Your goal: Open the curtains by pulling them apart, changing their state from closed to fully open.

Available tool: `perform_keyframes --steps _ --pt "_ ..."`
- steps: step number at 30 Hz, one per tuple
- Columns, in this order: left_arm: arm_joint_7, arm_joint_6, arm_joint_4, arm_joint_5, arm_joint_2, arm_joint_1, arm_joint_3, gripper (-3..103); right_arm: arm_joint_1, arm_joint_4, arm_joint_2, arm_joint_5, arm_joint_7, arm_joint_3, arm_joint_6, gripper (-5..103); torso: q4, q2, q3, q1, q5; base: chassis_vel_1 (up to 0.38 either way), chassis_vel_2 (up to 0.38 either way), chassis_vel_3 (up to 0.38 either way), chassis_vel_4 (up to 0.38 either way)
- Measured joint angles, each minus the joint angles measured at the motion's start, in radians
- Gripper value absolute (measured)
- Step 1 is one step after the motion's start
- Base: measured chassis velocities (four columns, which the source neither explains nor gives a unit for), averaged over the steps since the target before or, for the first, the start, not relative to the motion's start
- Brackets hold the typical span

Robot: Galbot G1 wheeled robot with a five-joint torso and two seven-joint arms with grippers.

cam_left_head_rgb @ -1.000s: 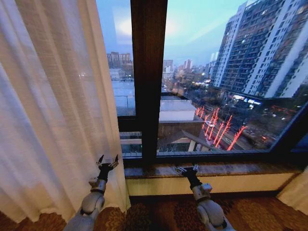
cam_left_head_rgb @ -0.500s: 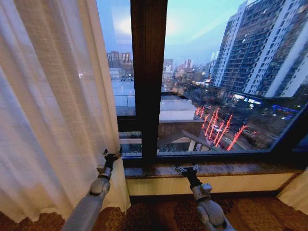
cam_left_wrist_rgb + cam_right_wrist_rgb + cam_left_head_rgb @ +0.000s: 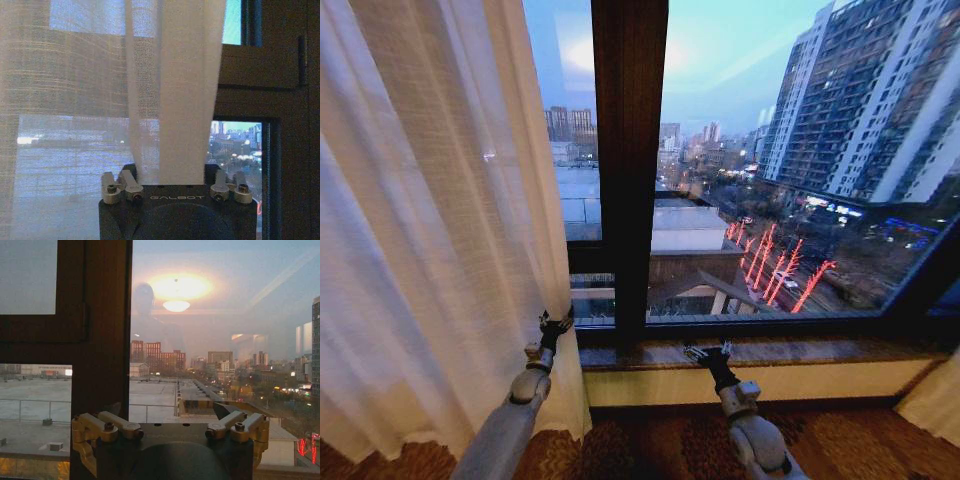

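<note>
Left gripper (image 3: 556, 322) sits at the inner edge of the sheer curtain (image 3: 430, 230), low down, just above sill height. From the left wrist camera a fold of the curtain (image 3: 172, 90) hangs straight down between the spread fingers (image 3: 125, 182) — jaws look parted, with fabric between them; a firm pinch cannot be confirmed. Right gripper (image 3: 706, 352) rests low in front of the window sill (image 3: 800, 352), fingers splayed apart, holding nothing, well apart from any fabric.

Curtain panel is bunched at the robot's left, covering the left part of the window; a sliver of cream fabric (image 3: 932, 400) shows at the far right edge. Dark wooden mullion (image 3: 628, 150) divides the glass — dusk city view beyond. Patterned brown carpet (image 3: 650, 440) underfoot.
</note>
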Motion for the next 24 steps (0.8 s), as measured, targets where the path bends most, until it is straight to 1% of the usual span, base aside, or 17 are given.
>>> perform_keyframes --steps 1,5,6,8,9,10,11,14,15,16,18,19,21,24 --pt "0.0 0.0 0.0 0.0 0.0 0.0 0.0 70 0.0 0.0 0.0 0.0 0.0 0.0 0.0 100 0.0 0.0 0.0 0.0 0.0 0.0 0.0 0.0 0.0" --pt "-0.001 -0.002 0.004 -0.003 -0.002 0.0 -0.004 48 0.0 0.0 0.0 0.0 0.0 0.0 0.0 100 -0.0001 0.0 0.0 0.0 0.0 0.0 0.0 0.0 0.0" --pt "-0.001 -0.002 0.004 -0.003 -0.002 0.0 -0.004 48 0.0 0.0 0.0 0.0 0.0 0.0 0.0 100 -0.0001 0.0 0.0 0.0 0.0 0.0 0.0 0.0 0.0" --pt "-0.002 -0.006 0.006 -0.004 -0.003 0.0 -0.008 38 0.0 0.0 0.0 0.0 0.0 0.0 0.0 100 0.0 0.0 0.0 0.0 0.0 0.0 0.0 0.0 0.0" --pt "-0.003 -0.007 0.006 -0.004 -0.004 0.0 -0.01 38 0.0 0.0 0.0 0.0 0.0 0.0 0.0 100 -0.0001 0.0 0.0 0.0 0.0 0.0 0.0 0.0 0.0" --pt "-0.008 -0.008 0.005 -0.004 -0.004 0.002 -0.014 32 0.0 0.0 0.0 0.0 0.0 0.0 0.0 100 -0.0001 0.0 0.0 0.0 0.0 0.0 0.0 0.0 0.0" --pt "-0.008 -0.008 0.005 -0.004 -0.004 0.002 -0.014 32 0.0 0.0 0.0 0.0 0.0 0.0 0.0 100 -0.0001 0.0 0.0 0.0 0.0 0.0 0.0 0.0 0.0" --pt "-0.033 -0.008 -0.03 -0.01 -0.004 0.027 -0.044 16 0.0 0.0 0.0 0.0 0.0 0.0 0.0 100 -0.0002 0.0 0.0 0.0 0.0 0.0 0.0 0.0 0.0" --pt "-0.048 -0.001 -0.055 -0.018 -0.004 0.044 -0.056 16 0.0 0.0 0.0 0.0 0.0 0.0 0.0 100 -0.0001 0.0 0.0 0.0 0.0001 0.0 0.0 0.0 0.0" --pt "-0.048 -0.001 -0.055 -0.018 -0.004 0.044 -0.056 16 0.0 0.0 0.0 0.0 0.0 0.0 0.0 100 -0.0001 0.0 0.0 0.0 0.0001 0.0 0.0 0.0 0.0" --pt "-0.071 0.014 -0.113 -0.026 -0.001 0.09 -0.082 5 0.0 0.0 0.0 0.0 0.0 0.0 0.0 100 0.0 0.0 0.0 0.0 -0.0001 0.0 0.0 0.0 0.0" --pt "-0.077 0.015 -0.133 -0.026 0.001 0.106 -0.09 2 0.0 0.0 0.0 0.0 0.0 0.0 0.0 100 0.0002 0.0 0.0 0.0 0.0 0.0 0.0 0.0 0.0" --pt "-0.081 0.016 -0.141 -0.025 0.002 0.114 -0.092 1 0.0 0.0 0.0 0.0 0.0 0.0 0.0 100 0.0002 0.0 0.0 0.0 0.0001 0.0 0.0 0.0 0.0" --pt "-0.106 0.024 -0.19 -0.021 0.011 0.157 -0.103 0 0.0 0.0 0.0 0.0 0.0 0.0 0.0 100 -0.0003 0.0 0.0 0.0 0.0 0.0 0.0 0.0 0.0"
